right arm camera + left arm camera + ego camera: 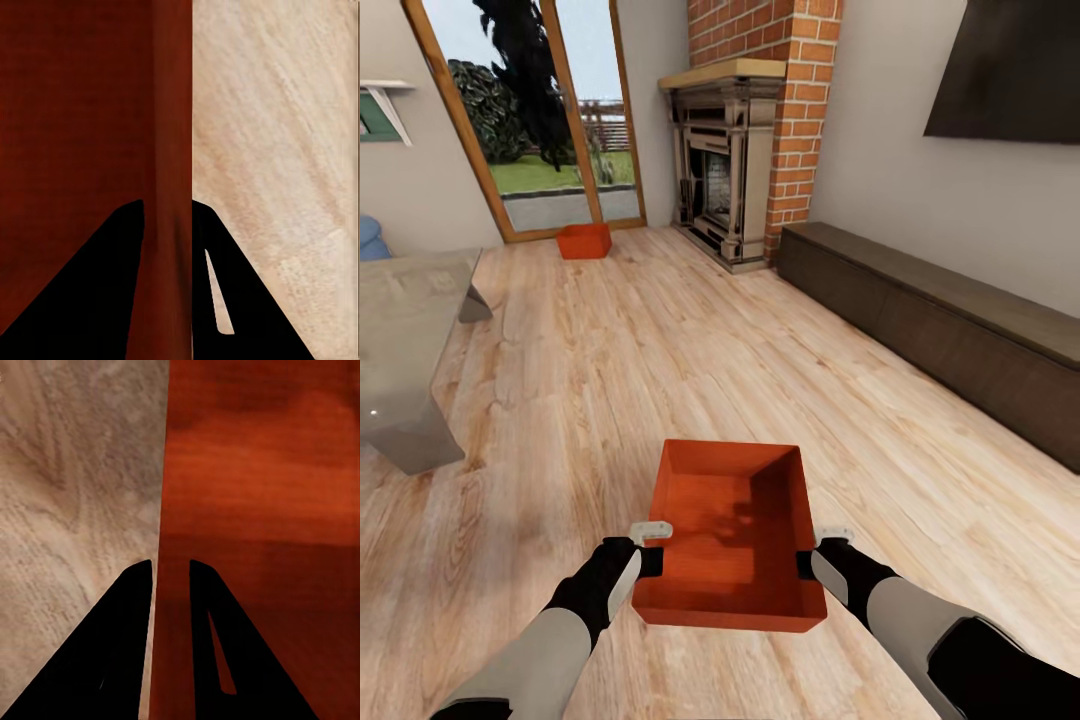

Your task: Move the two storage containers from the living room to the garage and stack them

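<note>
Right now I have the near bin held between both grippers, just in front of me over the wood floor. My left gripper pinches the bin's left wall, one finger inside and one outside; the left wrist view shows the wall edge running between the two fingers. My right gripper pinches the right wall the same way, the wall sitting between its fingers. To the left stands a glass table. Along the right wall runs a dark cabinet. Farther off, the second bin rests on the floor by the glass doors, left of the brick fireplace.
</note>
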